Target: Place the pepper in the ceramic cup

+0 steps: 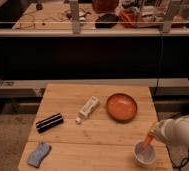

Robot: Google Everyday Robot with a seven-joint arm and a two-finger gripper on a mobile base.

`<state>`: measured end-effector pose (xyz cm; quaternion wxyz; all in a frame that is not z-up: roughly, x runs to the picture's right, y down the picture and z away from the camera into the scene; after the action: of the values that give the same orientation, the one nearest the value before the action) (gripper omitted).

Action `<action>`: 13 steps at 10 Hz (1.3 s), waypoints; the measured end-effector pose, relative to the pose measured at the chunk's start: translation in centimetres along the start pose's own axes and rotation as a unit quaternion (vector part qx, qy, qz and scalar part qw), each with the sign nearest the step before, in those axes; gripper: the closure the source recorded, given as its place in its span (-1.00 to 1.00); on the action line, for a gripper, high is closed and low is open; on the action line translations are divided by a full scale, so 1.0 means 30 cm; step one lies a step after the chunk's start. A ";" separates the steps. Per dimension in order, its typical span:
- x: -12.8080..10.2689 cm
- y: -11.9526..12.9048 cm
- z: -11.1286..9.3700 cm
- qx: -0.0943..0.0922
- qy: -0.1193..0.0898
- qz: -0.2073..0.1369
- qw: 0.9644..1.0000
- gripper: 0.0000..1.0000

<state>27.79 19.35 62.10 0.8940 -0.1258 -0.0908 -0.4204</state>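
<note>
The pepper is a slender orange-red piece hanging tip-down, its lower end at the mouth of the ceramic cup. That small white cup stands near the table's front right corner. My gripper comes in from the right on a white arm and holds the pepper by its upper end, directly above the cup. The gripper's far side is hidden by the arm's white housing.
A wide orange-red bowl sits behind the cup. A white tube-like bottle lies mid-table, a black box to its left, a blue sponge at front left. The wooden table ends close to the cup on the right.
</note>
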 end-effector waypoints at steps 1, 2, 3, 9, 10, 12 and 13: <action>-0.003 0.007 -0.002 -0.001 0.015 -0.004 1.000 1.00; -0.013 0.014 -0.001 -0.002 0.028 -0.009 1.000 1.00; -0.027 0.022 0.000 -0.003 0.041 -0.016 0.999 1.00; -0.065 0.066 0.029 -0.025 0.044 -0.034 0.998 1.00; -0.068 0.064 0.025 -0.025 0.044 -0.038 0.998 1.00; -0.081 0.059 0.011 -0.022 0.040 -0.042 0.998 1.00; -0.088 0.055 0.002 -0.020 0.038 -0.044 0.998 1.00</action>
<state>27.39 22.30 61.21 0.8748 -0.1234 -0.0539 -0.4655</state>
